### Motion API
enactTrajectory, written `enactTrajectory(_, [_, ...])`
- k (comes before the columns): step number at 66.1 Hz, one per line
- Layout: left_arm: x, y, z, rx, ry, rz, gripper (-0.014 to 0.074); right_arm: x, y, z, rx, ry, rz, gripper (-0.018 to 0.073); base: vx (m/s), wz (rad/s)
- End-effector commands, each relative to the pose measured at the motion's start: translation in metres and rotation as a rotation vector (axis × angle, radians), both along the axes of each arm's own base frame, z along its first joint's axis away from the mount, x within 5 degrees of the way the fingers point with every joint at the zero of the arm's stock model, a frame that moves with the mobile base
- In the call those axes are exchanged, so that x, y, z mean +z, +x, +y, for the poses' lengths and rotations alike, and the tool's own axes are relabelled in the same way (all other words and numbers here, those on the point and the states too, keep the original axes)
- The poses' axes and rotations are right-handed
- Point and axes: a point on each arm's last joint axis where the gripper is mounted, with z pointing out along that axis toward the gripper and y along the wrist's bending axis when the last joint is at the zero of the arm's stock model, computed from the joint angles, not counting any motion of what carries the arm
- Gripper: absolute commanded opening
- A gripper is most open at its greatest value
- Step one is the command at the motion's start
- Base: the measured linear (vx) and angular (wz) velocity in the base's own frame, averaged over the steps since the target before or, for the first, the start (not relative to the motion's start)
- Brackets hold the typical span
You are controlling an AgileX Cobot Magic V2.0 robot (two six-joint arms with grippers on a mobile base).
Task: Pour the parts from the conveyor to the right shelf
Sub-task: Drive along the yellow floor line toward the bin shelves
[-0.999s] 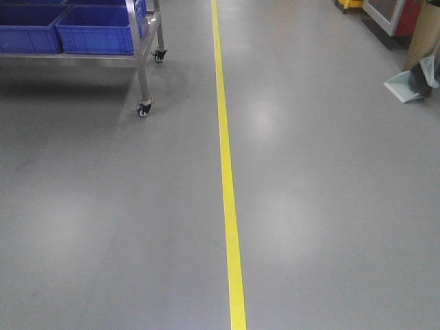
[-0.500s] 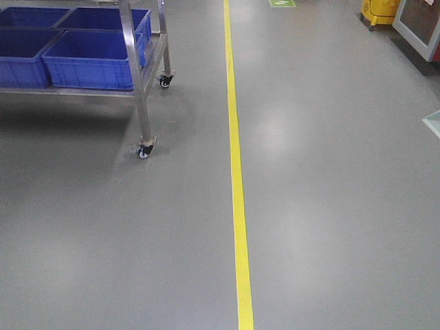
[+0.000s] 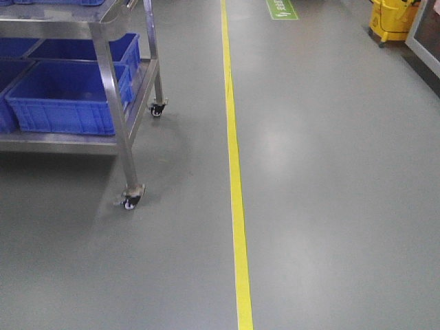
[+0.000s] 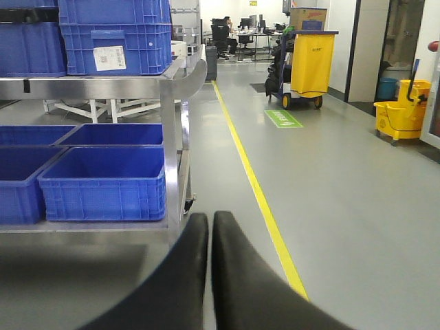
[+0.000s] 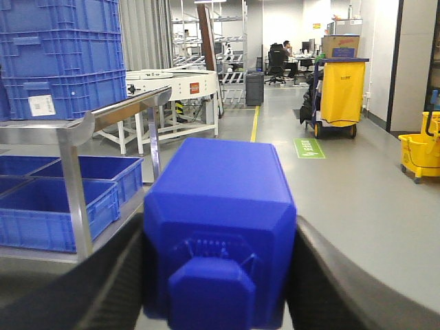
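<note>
The blue part (image 5: pixel 220 206) sits clamped in the right gripper (image 5: pixel 218 237), the left gripper (image 4: pixel 209 220) pinched closed on nothing, and with the shelf (image 3: pixel 110 75) of blue bins (image 3: pixel 62 100) near, the pouring seemingly remains undone.

Brushed steel on shelf (image 3: pixel 112 103) frame. Glossy blue plastic bins (image 3: pixel 62 117) on shelf. Smooth, glossy grey floor (image 3: pixel 330 206) beside shelf. Smooth blue plastic part (image 5: pixel 220 206).
</note>
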Motion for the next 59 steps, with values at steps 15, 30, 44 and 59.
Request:
enactTrajectory(15, [0.0143, -0.0019, 0.0, -0.001, -0.017, -0.108, -0.0006, 0.0156, -0.0016, -0.0007, -0.008, 0.005, -0.096, -0.0004, 0.68, 0.06])
enactTrajectory(30, [0.0143, -0.0019, 0.0, -0.001, -0.017, -0.108, -0.0006, 0.0156, -0.0016, -0.0007, -0.008, 0.005, -0.096, -0.0004, 0.61, 0.11])
enactTrajectory(44, [0.0143, -0.0019, 0.0, -0.001, -0.017, -0.108, -0.0006, 0.0156, -0.0016, -0.0007, -0.008, 0.005, -0.096, -0.0004, 0.53, 0.17])
enactTrajectory(59, [0.0143, -0.0019, 0.0, -0.001, -0.017, -0.108, -0.0006, 0.0156, -0.0016, -0.0007, -0.008, 0.005, -0.096, -0.0004, 0.42, 0.42])
